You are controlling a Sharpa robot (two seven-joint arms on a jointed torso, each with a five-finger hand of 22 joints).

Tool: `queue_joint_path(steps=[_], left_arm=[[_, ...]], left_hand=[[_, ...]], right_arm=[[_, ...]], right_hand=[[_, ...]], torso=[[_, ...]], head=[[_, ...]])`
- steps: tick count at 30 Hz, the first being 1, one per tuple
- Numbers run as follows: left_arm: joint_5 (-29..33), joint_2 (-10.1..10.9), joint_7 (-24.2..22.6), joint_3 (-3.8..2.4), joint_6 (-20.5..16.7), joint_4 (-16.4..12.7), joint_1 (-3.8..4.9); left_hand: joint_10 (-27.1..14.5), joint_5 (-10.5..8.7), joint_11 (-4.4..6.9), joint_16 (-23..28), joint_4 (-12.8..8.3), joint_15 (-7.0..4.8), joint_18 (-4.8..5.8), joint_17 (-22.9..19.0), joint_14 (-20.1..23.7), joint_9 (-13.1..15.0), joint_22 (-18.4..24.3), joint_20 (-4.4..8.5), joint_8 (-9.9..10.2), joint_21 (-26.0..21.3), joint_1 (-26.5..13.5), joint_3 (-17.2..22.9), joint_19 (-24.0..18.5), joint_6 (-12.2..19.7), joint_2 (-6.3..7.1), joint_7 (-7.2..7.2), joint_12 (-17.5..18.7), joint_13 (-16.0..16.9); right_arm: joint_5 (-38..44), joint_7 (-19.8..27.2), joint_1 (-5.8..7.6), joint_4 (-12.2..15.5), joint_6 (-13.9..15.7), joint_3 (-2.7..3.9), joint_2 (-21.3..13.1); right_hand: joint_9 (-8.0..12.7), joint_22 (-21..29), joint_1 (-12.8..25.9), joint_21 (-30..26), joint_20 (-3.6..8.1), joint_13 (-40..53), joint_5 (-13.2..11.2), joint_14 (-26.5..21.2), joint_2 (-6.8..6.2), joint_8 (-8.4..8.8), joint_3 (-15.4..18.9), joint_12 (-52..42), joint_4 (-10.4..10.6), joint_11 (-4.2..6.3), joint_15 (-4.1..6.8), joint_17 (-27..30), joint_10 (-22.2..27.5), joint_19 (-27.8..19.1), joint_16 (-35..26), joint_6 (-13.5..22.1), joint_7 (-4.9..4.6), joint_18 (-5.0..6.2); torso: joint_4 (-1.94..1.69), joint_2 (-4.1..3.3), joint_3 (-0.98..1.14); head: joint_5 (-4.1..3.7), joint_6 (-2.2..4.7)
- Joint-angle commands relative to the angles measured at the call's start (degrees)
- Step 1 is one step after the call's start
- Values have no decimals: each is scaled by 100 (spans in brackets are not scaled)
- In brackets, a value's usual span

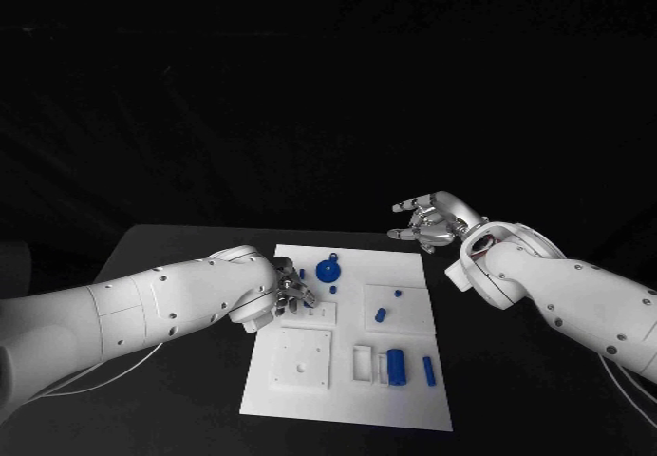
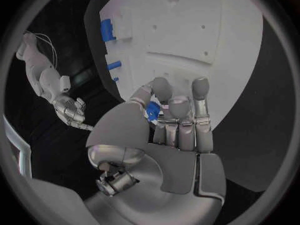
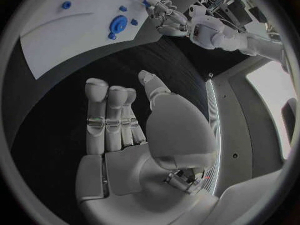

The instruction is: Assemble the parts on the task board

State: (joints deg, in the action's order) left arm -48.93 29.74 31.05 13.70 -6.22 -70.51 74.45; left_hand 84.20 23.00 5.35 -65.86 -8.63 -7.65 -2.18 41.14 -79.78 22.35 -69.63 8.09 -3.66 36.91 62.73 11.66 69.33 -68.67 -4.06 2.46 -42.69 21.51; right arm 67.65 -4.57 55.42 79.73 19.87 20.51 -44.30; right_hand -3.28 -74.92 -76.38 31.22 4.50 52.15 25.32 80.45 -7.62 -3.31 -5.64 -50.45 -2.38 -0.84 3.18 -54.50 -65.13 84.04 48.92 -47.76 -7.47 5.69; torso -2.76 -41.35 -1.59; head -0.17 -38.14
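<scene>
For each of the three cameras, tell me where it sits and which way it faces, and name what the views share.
Head view: on the head, looking down at the task board; both white arms show.
Left wrist view: behind the left hand, which pinches a small blue part over the board.
Right wrist view: behind the right hand, open above the black table.
Shared: the board and the left hand appear in all three.
</scene>
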Motion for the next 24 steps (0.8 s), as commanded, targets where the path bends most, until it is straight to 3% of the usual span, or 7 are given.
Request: queue_joint_path(steps=[1,16,24], left_arm=[[-227,-14,54,-2,74,-26,-9],[-284,-15,96,-2,205,-100,-37],[-322,-10,118,-2,266,-138,-42]], left_hand=[[248,-27,53,-34,23,-12,56,8,-36,4587,-197,-5,-19,-178,34,9,77,-930,-20,-591,-40,-6],[248,-76,45,-75,72,5,57,48,-36,4703,-621,-34,-18,-555,44,-34,214,-973,-43,-600,-82,-7],[248,-102,38,-92,79,13,53,62,-38,4716,-627,-50,-17,-576,46,-42,224,-993,-55,-602,-99,-3]], right_arm=[[-31,57,-3,0,-39,5,4],[-31,42,-3,-11,-75,7,11],[-31,37,-3,-22,-93,7,18]], right_hand=[[10,-346,66,-27,-13,-7,25,-31,3,14,8,23,-40,7,15,9,37,131,-18,3,8,59],[9,-345,66,-47,-12,-17,66,-31,7,14,6,23,-44,9,16,13,39,136,-22,4,8,60],[10,-343,72,-76,-11,-22,91,-33,7,14,0,19,-51,8,16,18,41,140,-27,1,8,61]], torso=[[3,1,0],[4,2,2],[-1,2,-2]], head=[[5,-22],[-6,-38],[-7,-55]])
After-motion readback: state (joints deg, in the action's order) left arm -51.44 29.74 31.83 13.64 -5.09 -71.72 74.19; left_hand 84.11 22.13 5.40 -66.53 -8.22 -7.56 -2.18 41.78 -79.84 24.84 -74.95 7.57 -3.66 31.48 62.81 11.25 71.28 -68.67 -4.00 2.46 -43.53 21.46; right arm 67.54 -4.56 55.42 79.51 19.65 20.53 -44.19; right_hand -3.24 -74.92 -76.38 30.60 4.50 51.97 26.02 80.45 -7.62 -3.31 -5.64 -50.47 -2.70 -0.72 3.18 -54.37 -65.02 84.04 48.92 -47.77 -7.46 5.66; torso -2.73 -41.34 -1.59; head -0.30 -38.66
